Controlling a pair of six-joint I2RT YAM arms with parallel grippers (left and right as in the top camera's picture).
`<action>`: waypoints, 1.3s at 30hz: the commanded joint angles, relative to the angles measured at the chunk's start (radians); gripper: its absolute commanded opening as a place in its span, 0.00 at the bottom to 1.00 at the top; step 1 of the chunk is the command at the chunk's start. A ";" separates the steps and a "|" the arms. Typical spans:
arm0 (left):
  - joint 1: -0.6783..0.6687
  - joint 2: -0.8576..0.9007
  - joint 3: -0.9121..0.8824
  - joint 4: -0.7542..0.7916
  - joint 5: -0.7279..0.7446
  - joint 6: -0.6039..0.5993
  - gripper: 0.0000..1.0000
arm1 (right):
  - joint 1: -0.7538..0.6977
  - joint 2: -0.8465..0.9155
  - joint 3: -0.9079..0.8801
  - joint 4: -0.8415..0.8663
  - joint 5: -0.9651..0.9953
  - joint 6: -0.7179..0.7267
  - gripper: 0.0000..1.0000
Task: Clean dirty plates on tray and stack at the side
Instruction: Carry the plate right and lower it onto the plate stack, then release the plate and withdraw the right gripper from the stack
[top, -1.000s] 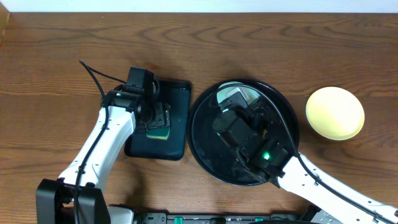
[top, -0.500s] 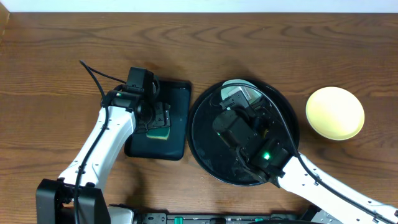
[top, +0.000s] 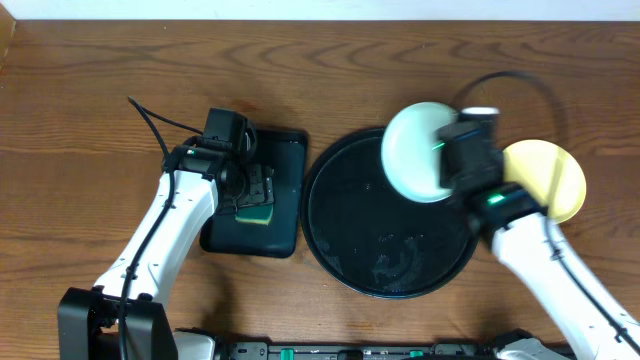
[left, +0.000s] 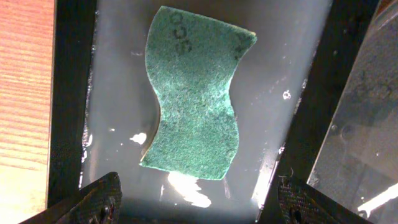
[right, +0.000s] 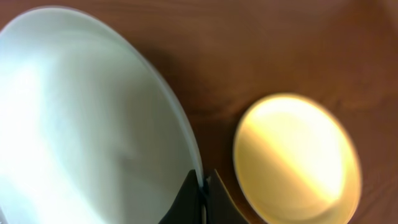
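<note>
My right gripper (top: 452, 160) (right: 201, 194) is shut on the rim of a pale mint-blue plate (top: 415, 152) (right: 87, 118) and holds it lifted over the right edge of the round black tray (top: 345, 230). A yellow plate (top: 555, 180) (right: 295, 158) lies on the table to the right of the tray. My left gripper (top: 250, 190) (left: 199, 202) is open over a green sponge (top: 257, 212) (left: 196, 93), apart from it. No other plate is in view.
The sponge lies in a small rectangular black tray (top: 285, 190) (left: 292, 93) with water in it, left of the round tray. Wet patches shine on the round tray's floor. Brown wooden table (top: 80, 120) lies all around.
My right arm has lowered and turned the lifted mint-blue plate and carried it right, toward the yellow plate. The left arm has not moved.
</note>
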 joint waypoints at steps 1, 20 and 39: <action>0.003 0.007 -0.007 -0.001 -0.013 0.006 0.81 | -0.240 0.006 0.006 -0.018 -0.327 0.163 0.01; 0.003 0.007 -0.007 0.001 -0.013 0.006 0.81 | -0.933 0.256 -0.002 -0.002 -0.591 0.335 0.43; 0.013 0.007 -0.002 -0.003 -0.013 0.006 0.82 | -0.519 0.257 0.008 0.029 -0.944 -0.141 0.73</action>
